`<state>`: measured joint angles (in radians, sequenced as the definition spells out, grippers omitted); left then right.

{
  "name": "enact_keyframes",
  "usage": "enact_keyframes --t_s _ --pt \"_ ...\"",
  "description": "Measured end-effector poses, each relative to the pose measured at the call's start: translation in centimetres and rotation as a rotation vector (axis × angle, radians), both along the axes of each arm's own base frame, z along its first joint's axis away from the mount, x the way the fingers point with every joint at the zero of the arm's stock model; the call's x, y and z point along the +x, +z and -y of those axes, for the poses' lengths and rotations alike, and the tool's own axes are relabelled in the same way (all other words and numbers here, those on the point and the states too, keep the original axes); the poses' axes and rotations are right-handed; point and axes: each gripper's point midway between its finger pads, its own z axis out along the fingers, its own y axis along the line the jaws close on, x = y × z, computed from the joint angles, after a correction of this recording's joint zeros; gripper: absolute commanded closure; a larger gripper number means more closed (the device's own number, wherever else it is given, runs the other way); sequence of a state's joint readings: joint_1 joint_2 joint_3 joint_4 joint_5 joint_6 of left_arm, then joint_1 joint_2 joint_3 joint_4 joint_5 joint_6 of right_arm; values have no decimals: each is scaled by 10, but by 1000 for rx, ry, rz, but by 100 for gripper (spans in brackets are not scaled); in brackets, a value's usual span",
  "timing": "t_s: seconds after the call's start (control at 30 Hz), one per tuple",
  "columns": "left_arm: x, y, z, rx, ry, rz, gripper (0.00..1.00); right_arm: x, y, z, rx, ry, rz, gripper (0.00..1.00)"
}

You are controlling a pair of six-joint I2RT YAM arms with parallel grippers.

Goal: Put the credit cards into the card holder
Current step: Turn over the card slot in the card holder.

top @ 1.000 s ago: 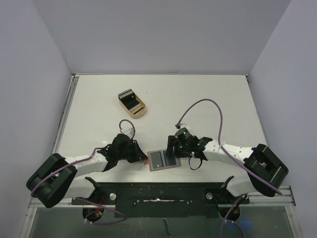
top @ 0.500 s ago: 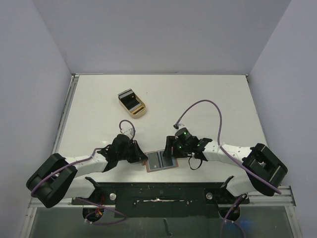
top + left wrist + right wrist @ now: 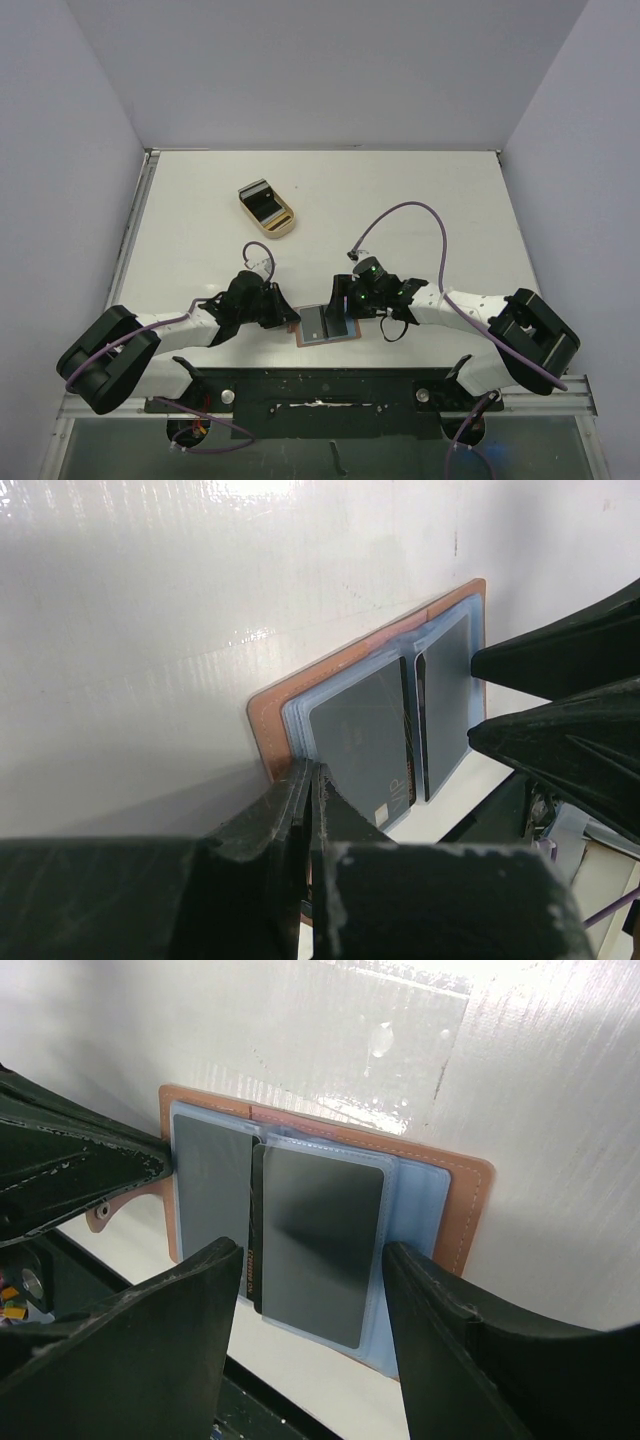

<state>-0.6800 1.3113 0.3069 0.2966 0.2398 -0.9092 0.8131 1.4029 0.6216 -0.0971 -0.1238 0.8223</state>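
The right gripper (image 3: 340, 312) has slid a bit further over the open card holder (image 3: 327, 324), fingers wide around a dark card (image 3: 320, 1240). The left gripper (image 3: 285, 318), pinched tight, stays on the holder's edge.

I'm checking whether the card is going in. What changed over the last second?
The right gripper slid a little left over the open card holder, carrying the dark card between its open fingers further across it. The left gripper stayed shut on the holder's left edge. The tan tray with its cards did not move.
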Motion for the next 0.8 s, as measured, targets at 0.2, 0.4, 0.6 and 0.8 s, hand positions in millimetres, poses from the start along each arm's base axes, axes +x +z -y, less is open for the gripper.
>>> enact_keyframes --t_s 0.2,0.4,0.6,0.8 --pt "0 -1 0 0 1 0 100 1 6 -10 62 19 5 42" --pt "0 -1 -1 1 1 1 100 -5 3 -11 210 -7 -47 42" --pt "0 -1 0 1 1 0 100 -3 23 -26 336 16 -48 42" --pt "0 -1 0 3 2 3 100 -4 34 -34 392 37 -48 42"
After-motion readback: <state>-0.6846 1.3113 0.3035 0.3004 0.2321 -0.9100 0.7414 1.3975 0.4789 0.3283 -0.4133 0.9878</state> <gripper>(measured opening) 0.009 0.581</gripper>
